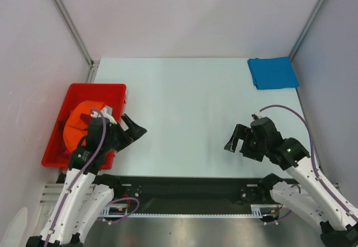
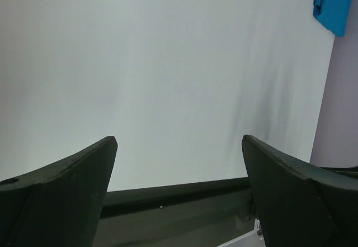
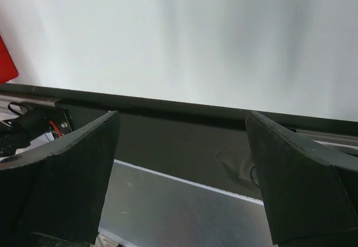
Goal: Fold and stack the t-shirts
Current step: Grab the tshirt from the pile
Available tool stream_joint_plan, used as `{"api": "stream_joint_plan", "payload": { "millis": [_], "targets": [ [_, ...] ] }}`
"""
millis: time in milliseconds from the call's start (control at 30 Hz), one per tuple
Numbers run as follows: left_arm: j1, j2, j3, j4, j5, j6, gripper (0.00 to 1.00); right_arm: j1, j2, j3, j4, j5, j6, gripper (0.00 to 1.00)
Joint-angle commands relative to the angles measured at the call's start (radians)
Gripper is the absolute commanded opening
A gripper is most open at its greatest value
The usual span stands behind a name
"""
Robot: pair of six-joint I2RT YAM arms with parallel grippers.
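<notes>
The red bin (image 1: 55, 146) on the tabletop (image 1: 184, 107) holds a crumpled orange t-shirt (image 1: 75, 127). The folded blue t-shirt (image 1: 273, 72) lies flat far across from the bin, at the opposite far corner, with its long axis running side to side. The left gripper (image 1: 133, 132) hangs just beside the bin, jaws spread and empty, near the orange t-shirt; the right gripper (image 1: 236, 141), also spread and empty, is well away from the bin, with the blue t-shirt beyond it.

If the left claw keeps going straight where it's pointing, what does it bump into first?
Probably just the bare table: nothing else lies ahead of the open left gripper. The blue t-shirt sits far off to one side.
</notes>
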Motion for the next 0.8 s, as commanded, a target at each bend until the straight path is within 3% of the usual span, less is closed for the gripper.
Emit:
{"api": "stream_joint_plan", "payload": {
  "millis": [0,167,367,500,700,767],
  "targets": [
    [0.028,-0.014,0.063,-0.024,0.003,0.053,1.0,0.003,-0.016,0.075,-0.052,0.002,-0.084,1.0],
    [0.067,0.155,0.128,-0.059,-0.115,0.062,1.0,0.003,0.07,0.162,-0.092,-0.098,-0.176,1.0],
    [0.336,0.468,0.308,-0.105,-0.245,0.095,1.0,0.004,0.102,0.234,-0.132,-0.161,-0.216,1.0],
    [0.527,0.568,0.352,-0.079,-0.308,0.096,1.0,0.004,0.119,0.276,-0.167,-0.156,-0.228,1.0],
    [0.557,0.685,0.375,-0.036,-0.454,0.153,0.89,0.004,0.107,0.279,-0.178,-0.144,-0.207,1.0],
    [0.557,0.745,0.383,-0.021,-0.454,0.167,0.81,0.004,0.101,0.267,-0.166,-0.143,-0.205,1.0]
  ]
}}
